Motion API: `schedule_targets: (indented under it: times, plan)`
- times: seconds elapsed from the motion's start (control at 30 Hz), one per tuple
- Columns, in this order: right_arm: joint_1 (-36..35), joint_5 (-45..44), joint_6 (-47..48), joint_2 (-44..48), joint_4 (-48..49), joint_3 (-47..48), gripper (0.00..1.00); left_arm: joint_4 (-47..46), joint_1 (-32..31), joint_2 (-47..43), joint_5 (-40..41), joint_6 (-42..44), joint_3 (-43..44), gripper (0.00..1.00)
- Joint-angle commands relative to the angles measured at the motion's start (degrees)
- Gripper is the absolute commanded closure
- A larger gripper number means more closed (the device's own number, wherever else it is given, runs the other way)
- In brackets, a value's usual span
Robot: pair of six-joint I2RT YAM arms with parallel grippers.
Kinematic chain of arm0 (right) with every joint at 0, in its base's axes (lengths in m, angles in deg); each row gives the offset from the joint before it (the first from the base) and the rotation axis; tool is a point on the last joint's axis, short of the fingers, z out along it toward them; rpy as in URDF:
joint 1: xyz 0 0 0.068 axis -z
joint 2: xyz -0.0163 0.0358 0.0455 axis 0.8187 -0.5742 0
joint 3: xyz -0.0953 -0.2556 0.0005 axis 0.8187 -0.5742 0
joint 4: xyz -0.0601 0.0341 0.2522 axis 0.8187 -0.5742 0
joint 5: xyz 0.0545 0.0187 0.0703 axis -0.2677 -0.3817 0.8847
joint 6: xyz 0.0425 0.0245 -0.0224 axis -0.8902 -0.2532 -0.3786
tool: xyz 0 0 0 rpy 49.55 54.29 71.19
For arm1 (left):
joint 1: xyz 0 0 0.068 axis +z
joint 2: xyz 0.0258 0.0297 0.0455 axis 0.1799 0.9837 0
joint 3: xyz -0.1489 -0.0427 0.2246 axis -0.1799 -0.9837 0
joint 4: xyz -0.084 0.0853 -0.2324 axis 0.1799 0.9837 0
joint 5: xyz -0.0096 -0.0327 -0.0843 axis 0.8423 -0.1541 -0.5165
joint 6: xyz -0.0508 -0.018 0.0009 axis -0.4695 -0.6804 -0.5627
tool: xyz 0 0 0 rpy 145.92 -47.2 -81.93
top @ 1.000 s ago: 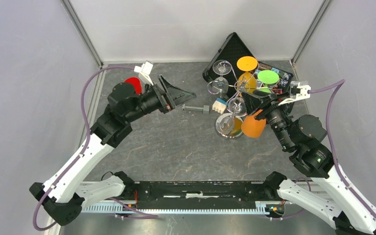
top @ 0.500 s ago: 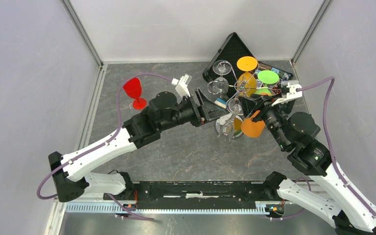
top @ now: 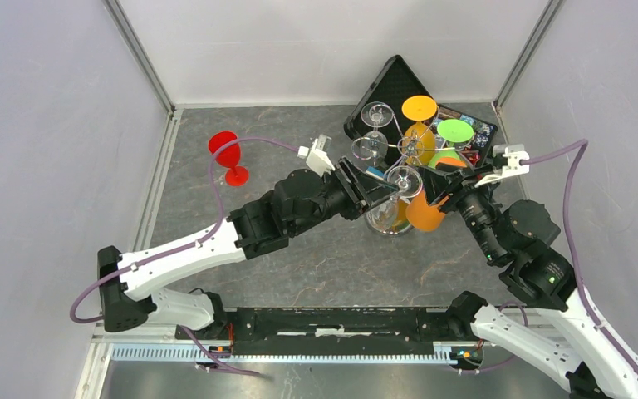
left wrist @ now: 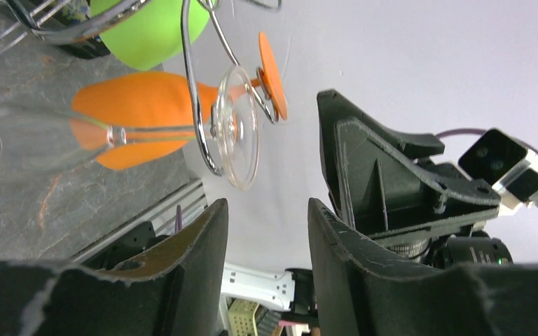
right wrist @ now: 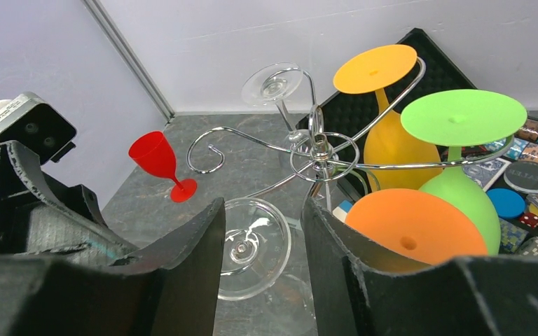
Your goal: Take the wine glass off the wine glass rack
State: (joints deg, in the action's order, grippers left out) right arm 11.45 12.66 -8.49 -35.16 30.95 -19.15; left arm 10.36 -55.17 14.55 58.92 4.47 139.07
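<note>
Clear wine glass [left wrist: 238, 136] on rack [right wrist: 319, 150] | L gripper [left wrist: 266, 210] near, jaws apart

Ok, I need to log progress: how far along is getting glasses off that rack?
Looks done: a red glass stands on the table, apart from the rack. In hand: nothing gripped; the left gripper is open at a hanging clear glass, the right gripper open beside the orange glass. Left: lifting it off; the green glass hangs there too.
</note>
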Motion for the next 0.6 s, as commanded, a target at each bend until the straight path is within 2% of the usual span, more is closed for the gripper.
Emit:
schedule_targets:
  times: [0.0,0.13,0.57]
  plan:
    - [-0.1,-1.8,1.3,1.4,-0.3,1.2,0.51,-4.4,-0.5,0.9,7.2,-2.8,1.3,0.52]
    - [-0.1,-1.7,1.6,2.5,0.2,0.4,0.52,-3.9,-0.4,1.3,8.8,-2.2,2.4,0.55]
    - [0.0,-3.0,2.0,5.9,1.5,-1.7,0.52,-0.8,-0.4,4.3,10.6,0.7,7.2,0.54]
